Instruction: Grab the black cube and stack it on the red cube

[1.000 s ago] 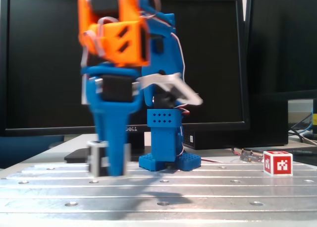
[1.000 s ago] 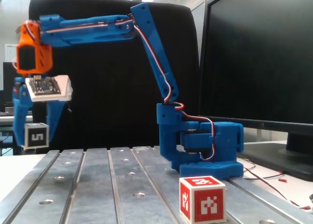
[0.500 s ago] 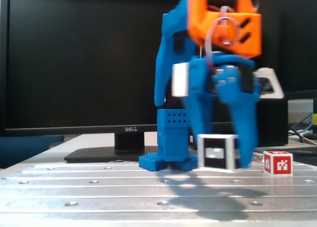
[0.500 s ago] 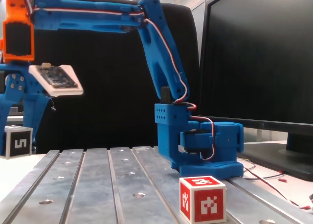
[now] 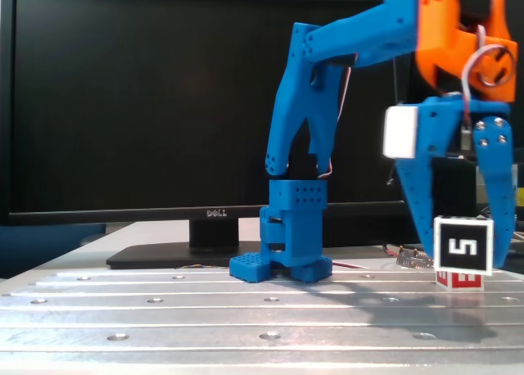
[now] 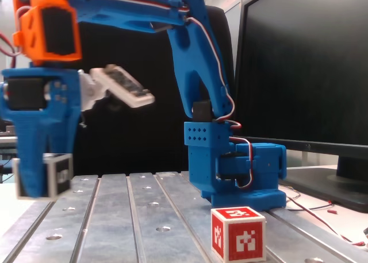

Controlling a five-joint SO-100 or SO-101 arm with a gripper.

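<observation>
My blue gripper [image 5: 464, 242] is shut on the black cube [image 5: 463, 246], whose black face shows a white "5", and holds it above the metal table. In a fixed view from the side, the gripper [image 6: 43, 177] hangs at the left and its finger covers most of the black cube [image 6: 60, 176]. The red cube [image 5: 458, 280] rests on the table and shows just under the black cube in the front fixed view. In the side fixed view the red cube [image 6: 237, 233] lies well to the right of the held cube, so the two are apart.
The arm's blue base [image 5: 286, 244] stands mid-table on the slotted aluminium plate [image 5: 246, 318]. A black Dell monitor [image 5: 147, 105] stands behind it. Loose wires and a small board [image 5: 413, 259] lie next to the base.
</observation>
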